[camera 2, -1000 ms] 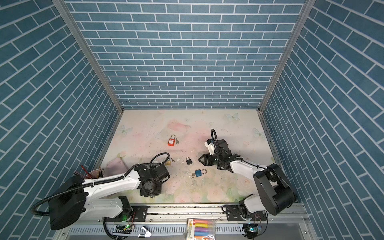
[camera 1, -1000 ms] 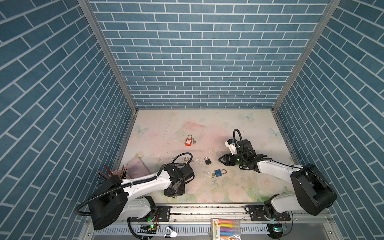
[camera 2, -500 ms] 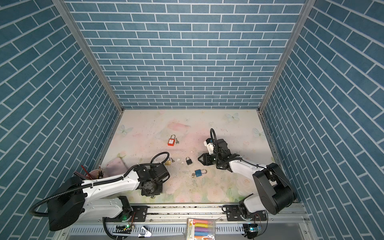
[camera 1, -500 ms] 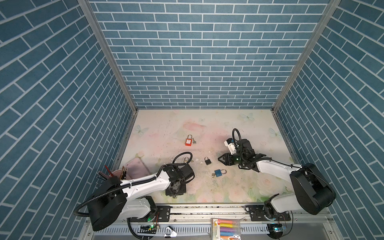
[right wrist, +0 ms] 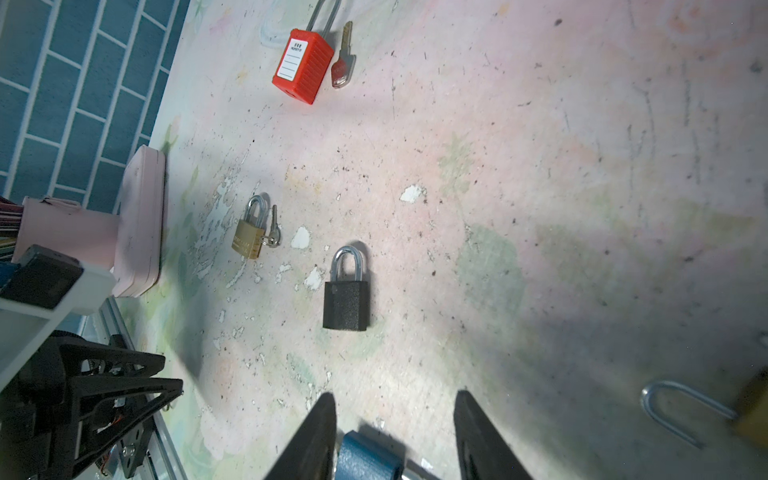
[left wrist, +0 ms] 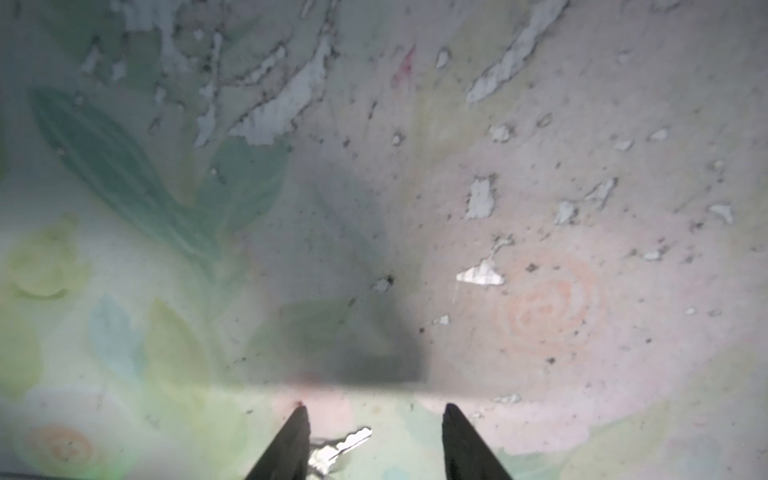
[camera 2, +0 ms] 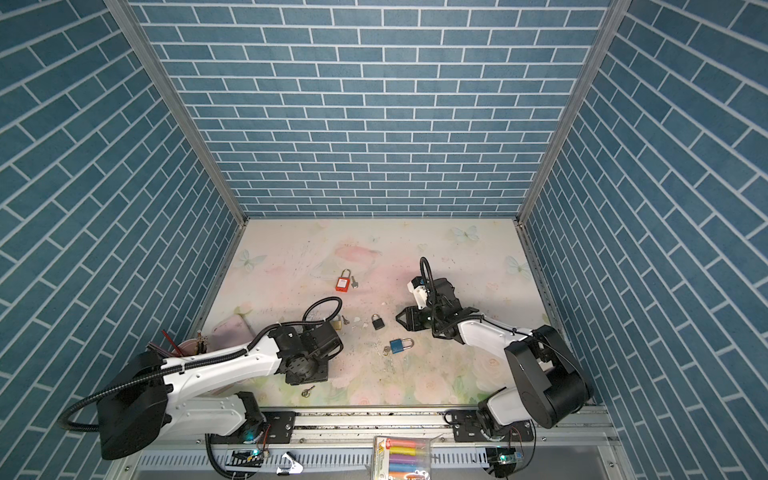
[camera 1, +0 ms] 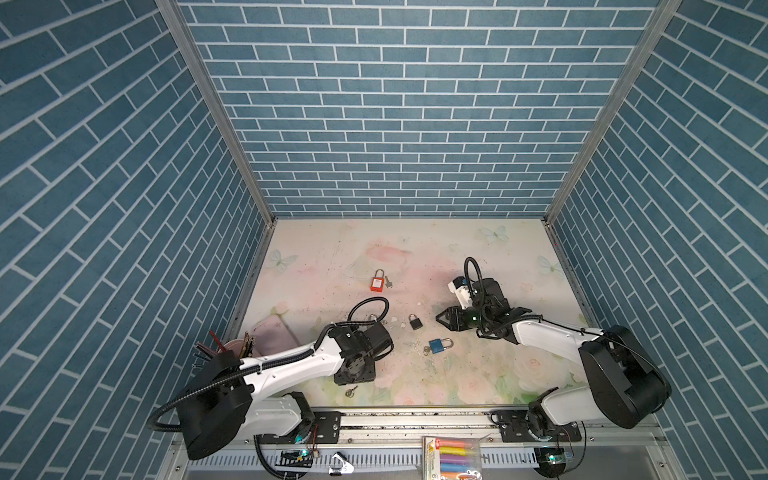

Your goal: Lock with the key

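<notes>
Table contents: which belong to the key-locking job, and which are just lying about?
Job: loose key; black padlock, probably its match; red padlock, brass padlock and blue padlock as other candidates.
Lying about: pink tin; pen cup; marker pack.

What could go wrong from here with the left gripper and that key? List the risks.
1. The key lies flat on the mat, close to one finger of the open left gripper. Closing may shove it aside instead of pinching it.
2. The red padlock, brass padlock, black padlock and blue padlock all lie nearby, so this key may get tried in the wrong one.
</notes>
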